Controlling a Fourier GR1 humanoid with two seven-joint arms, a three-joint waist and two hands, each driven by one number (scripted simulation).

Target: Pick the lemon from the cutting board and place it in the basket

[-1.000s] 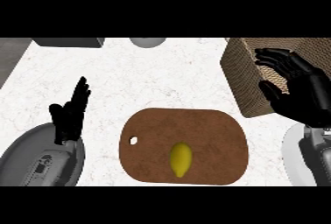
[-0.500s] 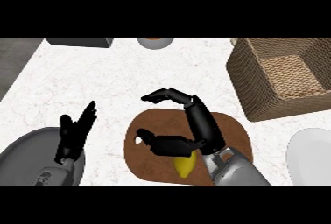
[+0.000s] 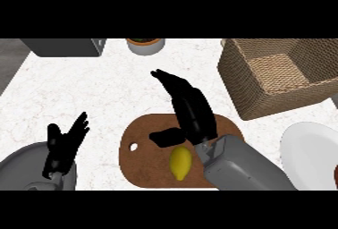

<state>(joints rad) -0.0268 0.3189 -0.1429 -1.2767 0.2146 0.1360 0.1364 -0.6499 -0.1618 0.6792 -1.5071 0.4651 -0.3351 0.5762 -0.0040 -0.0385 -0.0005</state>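
the step in hand looks like the reach for the lemon [image 3: 180, 163], which lies near the middle of the board [image 3: 148, 154] at the table's [image 3: 99, 98] near edge, not yet gripped. the right hand [image 3: 191, 112] is over the board just beyond it, fingers straight and spread from the thumb, holding nothing (the left hand [image 3: 63, 147] rests open by the near left corner). next, i judge, it must draw back and down over the lemon and close, then carry it to the basket [image 3: 251, 96] at the far right.
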